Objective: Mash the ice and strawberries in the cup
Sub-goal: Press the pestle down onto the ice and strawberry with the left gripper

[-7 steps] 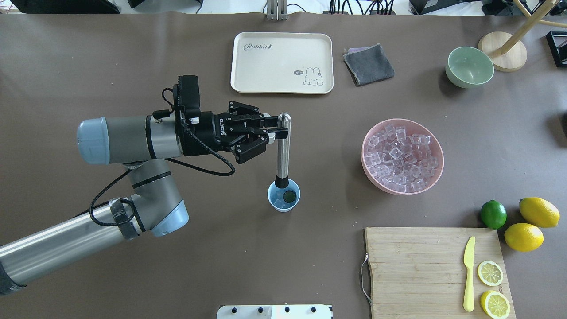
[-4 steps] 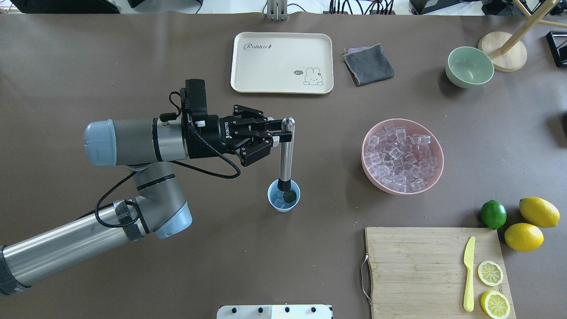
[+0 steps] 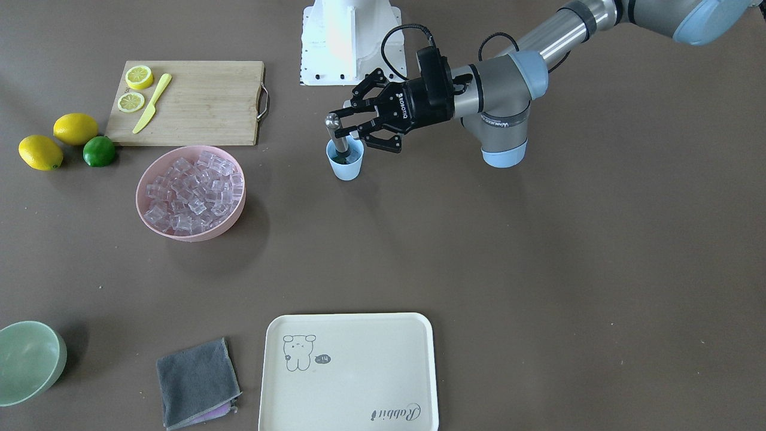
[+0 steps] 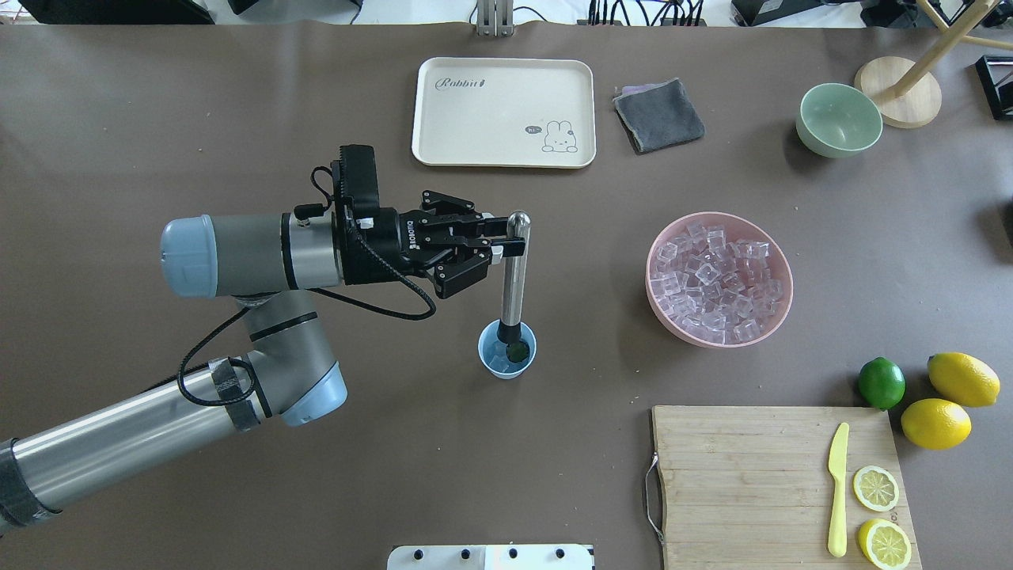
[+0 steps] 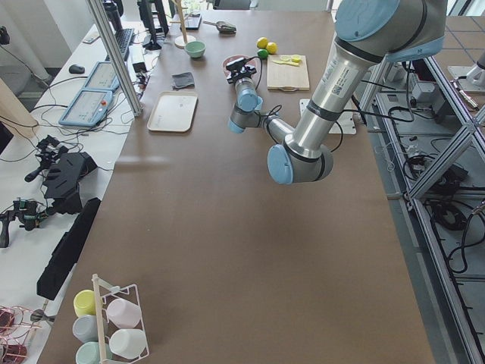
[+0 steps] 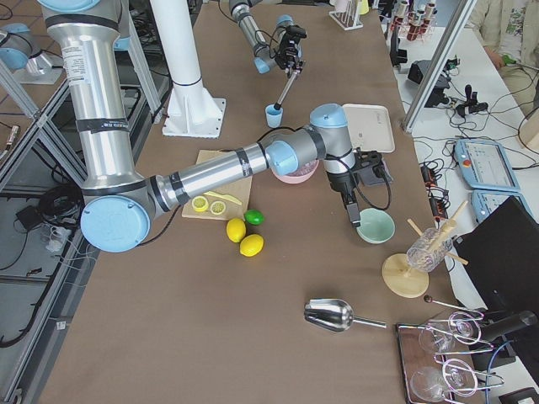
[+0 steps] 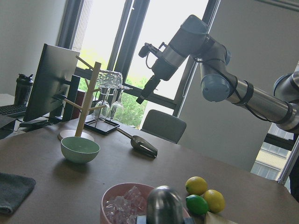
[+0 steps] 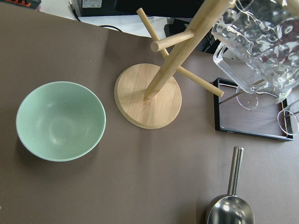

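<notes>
Small light blue plastic cup [image 4: 506, 374] upright mid desk [image 4: 475, 475]; clear ice cubes [image 4: 497, 363] and one dark berry [image 4: 517, 351] inside. Steel muddler rod [image 4: 513, 273], black tip in cup. Left gripper [image 4: 506, 238] jaws clamped on rod's top. Pink ice-filled bowl [image 4: 716, 215] to the right. Right gripper [image 6: 355, 220], far right: jaws cannot tell.

The left tool [image 4: 502, 241] has shifted a little toward the counter's right end and slightly toward its near edge, carrying the muddler [image 4: 513, 273] with it. The muddler's black tip, earlier at the cup's [image 4: 506, 367] far rim, now sits deeper inside, against the strawberry [image 4: 519, 351].
</notes>
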Controlling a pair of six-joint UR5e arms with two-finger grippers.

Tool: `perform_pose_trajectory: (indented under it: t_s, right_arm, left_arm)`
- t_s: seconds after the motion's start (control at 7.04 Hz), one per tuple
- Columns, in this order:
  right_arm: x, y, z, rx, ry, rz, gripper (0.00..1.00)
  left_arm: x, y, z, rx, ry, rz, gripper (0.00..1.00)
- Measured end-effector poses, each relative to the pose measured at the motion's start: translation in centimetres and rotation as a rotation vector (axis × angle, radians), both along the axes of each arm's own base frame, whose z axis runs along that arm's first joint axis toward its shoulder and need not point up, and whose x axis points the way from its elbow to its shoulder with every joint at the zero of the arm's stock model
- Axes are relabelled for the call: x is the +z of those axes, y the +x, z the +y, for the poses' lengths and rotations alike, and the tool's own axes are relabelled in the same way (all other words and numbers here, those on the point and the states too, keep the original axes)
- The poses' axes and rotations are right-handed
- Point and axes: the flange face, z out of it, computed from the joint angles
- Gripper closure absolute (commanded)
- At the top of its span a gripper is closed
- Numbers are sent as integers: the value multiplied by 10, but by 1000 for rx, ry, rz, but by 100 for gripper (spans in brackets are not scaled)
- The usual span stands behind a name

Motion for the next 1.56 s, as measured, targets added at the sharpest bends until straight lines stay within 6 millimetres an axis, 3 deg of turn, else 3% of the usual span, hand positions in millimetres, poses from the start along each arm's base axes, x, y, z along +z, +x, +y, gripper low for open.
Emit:
perform_pose_trajectory:
  t_s: [0.99, 1.56]
  right_arm:
    - [0, -1, -1, -2, 0, -1, 0]
    - [-1, -1, 0, -2, 2, -2, 0]
  left_arm:
    - [14, 18, 16, 17, -31, -11, 100]
    - [18, 22, 13, 10, -38, -19, 100]
